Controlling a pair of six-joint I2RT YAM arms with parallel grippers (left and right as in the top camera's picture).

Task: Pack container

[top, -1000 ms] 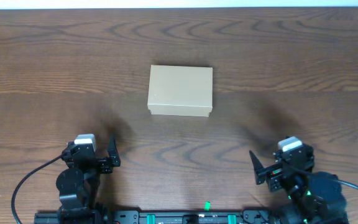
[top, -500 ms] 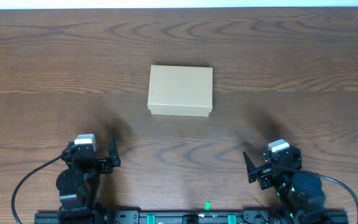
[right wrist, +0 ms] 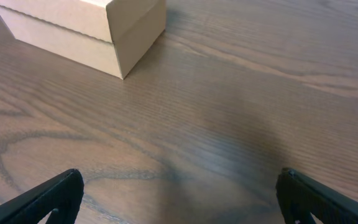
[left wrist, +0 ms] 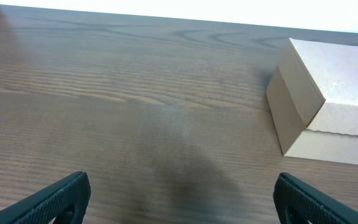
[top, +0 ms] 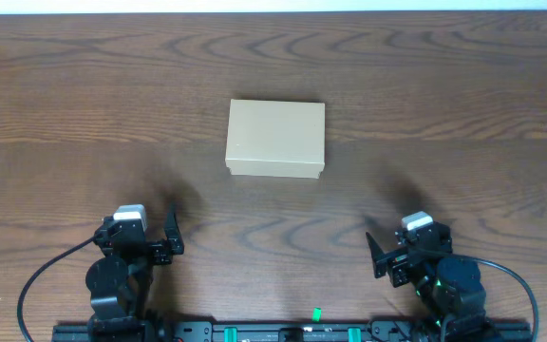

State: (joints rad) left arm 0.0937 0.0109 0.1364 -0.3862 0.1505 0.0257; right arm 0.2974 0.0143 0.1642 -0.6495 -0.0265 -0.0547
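Observation:
The container [top: 275,139] is a plain tan cardboard box with its lid closed, lying on the wooden table in the middle of the overhead view. It also shows at the right of the left wrist view [left wrist: 328,96] and at the top left of the right wrist view [right wrist: 82,28]. My left gripper [top: 160,242] is open and empty near the front left edge, well short of the box. My right gripper [top: 392,255] is open and empty near the front right edge, also apart from the box. No small items show.
The dark wooden table [top: 444,114] stretches on all sides of the box. A black rail with green lights [top: 283,332] runs along the front edge between the two arm bases.
My right arm has shifted left and slightly forward along the front edge, still open. The left arm and the box have not moved.

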